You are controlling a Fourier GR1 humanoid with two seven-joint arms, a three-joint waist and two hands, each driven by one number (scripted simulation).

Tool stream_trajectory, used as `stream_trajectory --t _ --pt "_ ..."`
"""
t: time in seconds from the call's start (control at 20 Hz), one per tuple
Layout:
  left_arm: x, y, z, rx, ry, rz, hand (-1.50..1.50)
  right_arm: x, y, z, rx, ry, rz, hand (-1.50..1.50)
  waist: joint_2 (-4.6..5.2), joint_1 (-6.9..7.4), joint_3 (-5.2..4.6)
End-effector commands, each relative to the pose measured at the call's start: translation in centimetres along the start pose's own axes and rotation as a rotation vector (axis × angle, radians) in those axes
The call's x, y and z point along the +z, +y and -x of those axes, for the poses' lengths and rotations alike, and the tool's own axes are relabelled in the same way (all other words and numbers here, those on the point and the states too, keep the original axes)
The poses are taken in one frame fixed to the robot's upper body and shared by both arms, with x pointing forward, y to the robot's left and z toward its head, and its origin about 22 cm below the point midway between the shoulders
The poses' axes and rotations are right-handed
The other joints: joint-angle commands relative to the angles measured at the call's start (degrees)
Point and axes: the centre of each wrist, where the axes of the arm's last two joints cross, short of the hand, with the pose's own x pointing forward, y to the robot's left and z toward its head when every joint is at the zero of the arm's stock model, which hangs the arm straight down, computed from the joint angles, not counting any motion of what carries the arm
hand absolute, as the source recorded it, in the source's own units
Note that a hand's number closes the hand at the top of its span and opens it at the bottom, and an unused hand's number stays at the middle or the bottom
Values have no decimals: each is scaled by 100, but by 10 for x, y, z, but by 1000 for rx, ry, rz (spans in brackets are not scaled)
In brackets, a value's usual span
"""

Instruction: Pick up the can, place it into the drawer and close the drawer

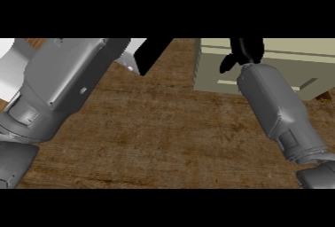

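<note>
Head view, looking steeply down at the brown wood-grain counter (157, 133).

Left forearm (59, 84) fills the upper left of the frame, running from the lower-left edge up toward top centre. Left hand (153, 51) is out of frame past the top edge; at top centre is a separate black shape cut off by the upper edge, tapering to a point near a white angular piece (131, 60) beside it. Can't tell whether the left hand's fingers are straight or curled, or whether it holds anything.

Right forearm (281, 111) comes in from the lower-right corner and angles up toward the upper left. Right hand (245, 51) sits at its tip, black, over the beige drawer unit (216, 71). One dark finger (227, 63) hangs down at the left of the wrist; the rest of the hand is cropped by the top edge. Can't tell if that hand is open or closed, or whether it touches the unit.

Drawer unit occupies the upper right, pale beige, with a lighter horizontal strip (226, 82) on its face just left of the right forearm. Can't tell from this angle whether the drawer is open or shut.

Can: not visible anywhere in frame, location can't be told.

A white surface (13, 66) shows at the far upper-left edge, behind the left forearm.
</note>
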Motion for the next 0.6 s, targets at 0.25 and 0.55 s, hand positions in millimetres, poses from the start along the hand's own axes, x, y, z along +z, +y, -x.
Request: stream_trajectory --t 0.25,0.55 --pt "8 19 10 -1 12 16 -150 -42 -37 -28 -160 -23 92 -150 -16 120 -14" --pt "13 46 26 -15 5 -4 -150 -38 -34 -14 -216 -44 122 -150 -4 68 -12"
